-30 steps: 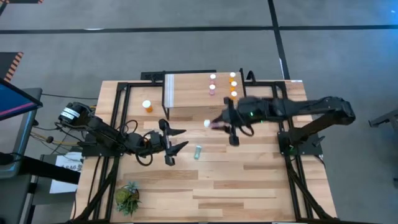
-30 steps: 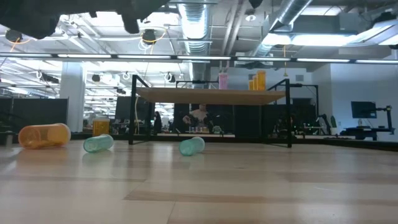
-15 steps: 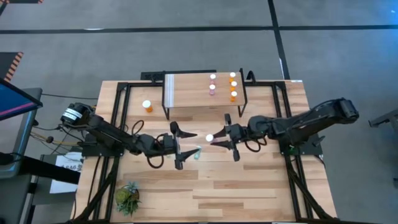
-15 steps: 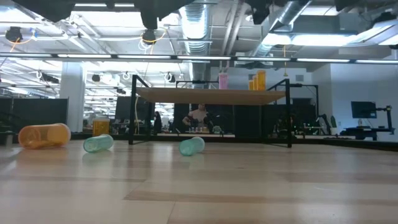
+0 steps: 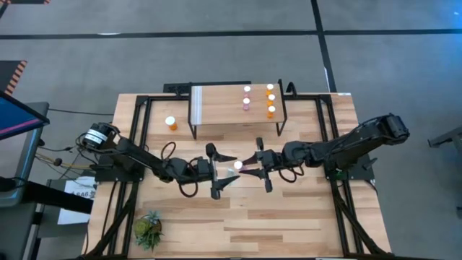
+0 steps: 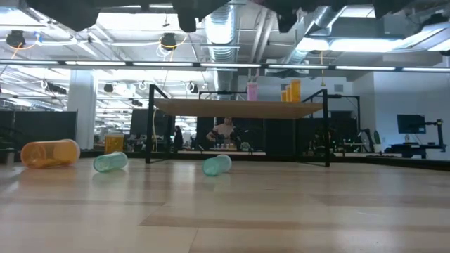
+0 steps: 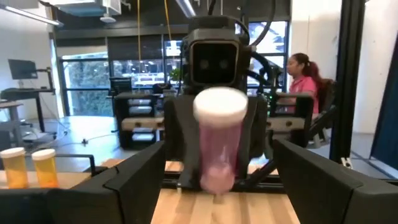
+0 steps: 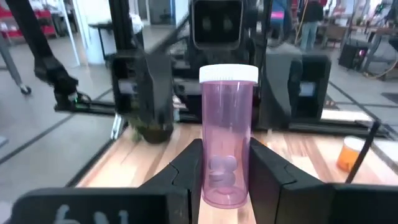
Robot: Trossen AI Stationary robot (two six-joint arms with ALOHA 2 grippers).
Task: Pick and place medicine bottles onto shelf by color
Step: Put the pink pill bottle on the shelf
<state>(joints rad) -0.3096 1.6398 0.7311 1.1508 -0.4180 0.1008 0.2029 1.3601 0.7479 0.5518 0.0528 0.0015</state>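
Pink translucent plastic forms the bottle [image 8: 227,140] at the centre of the scene, an upright pill bottle with a white cap and a few pale pills lying at its bottom. The right gripper [image 8: 225,163] is clenched on its lower half, one dark finger against each side, holding it above the middle of the wooden table [image 5: 289,217]. The left gripper [image 5: 229,171] faces it from the opposite side with its fingers [image 7: 134,180] spread wide, one on either side of the bottle and not touching it.

On the shelf [image 5: 216,108] at the far side of the table stand two pink bottles [image 5: 247,97] and three orange bottles [image 5: 271,100], all capped, grouped at one end. Another orange bottle [image 5: 171,123] stands on the table beside the shelf. From table height, an orange bottle [image 6: 49,152] and two teal bottles [image 6: 111,161] lie on their sides; their contents cannot be made out. Both arms are cut off at the top of that view. A small green plant [image 5: 149,229] sits at the table's near corner.
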